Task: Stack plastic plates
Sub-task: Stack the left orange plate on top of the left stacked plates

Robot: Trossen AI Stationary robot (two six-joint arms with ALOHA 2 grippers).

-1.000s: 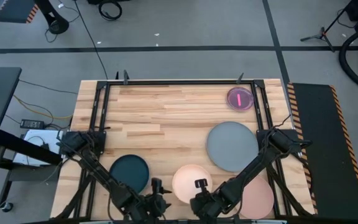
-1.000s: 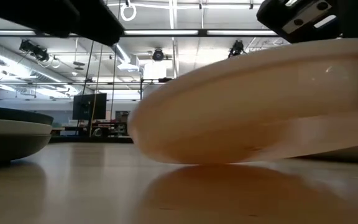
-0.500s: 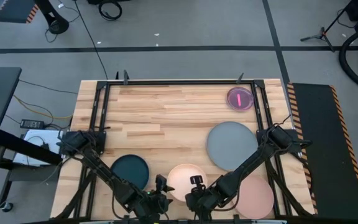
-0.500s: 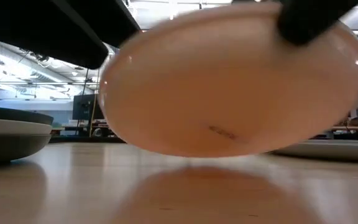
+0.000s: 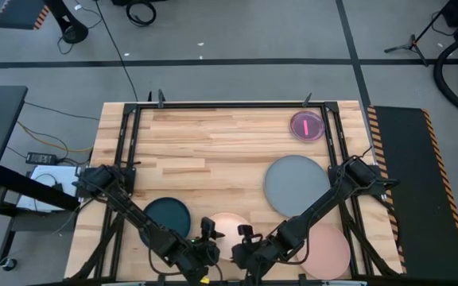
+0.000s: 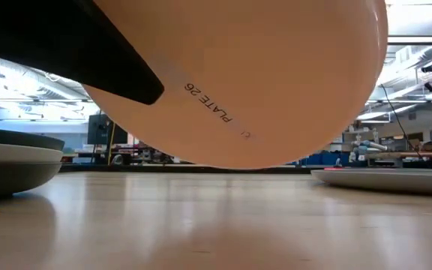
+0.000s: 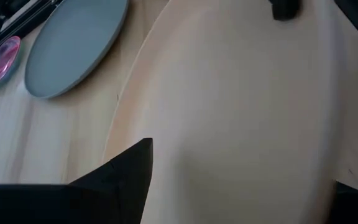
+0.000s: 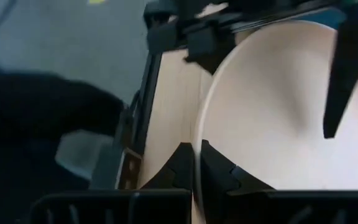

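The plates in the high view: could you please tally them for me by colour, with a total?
Grey plate: 1
Dark teal plate: 1
Cream plate: 1
Pink plate: 1
Small red-pink plate: 1
Total: 5 plates showing from above; any plates stacked beneath these cannot be told apart in that view.

The cream plate [image 5: 227,232] is lifted and tilted at 6 o'clock, between the dark teal plate [image 5: 166,217] and pink plate [image 5: 328,250]; the grey plate [image 5: 296,186] and red-pink plate [image 5: 306,125] lie flat toward 2 o'clock.
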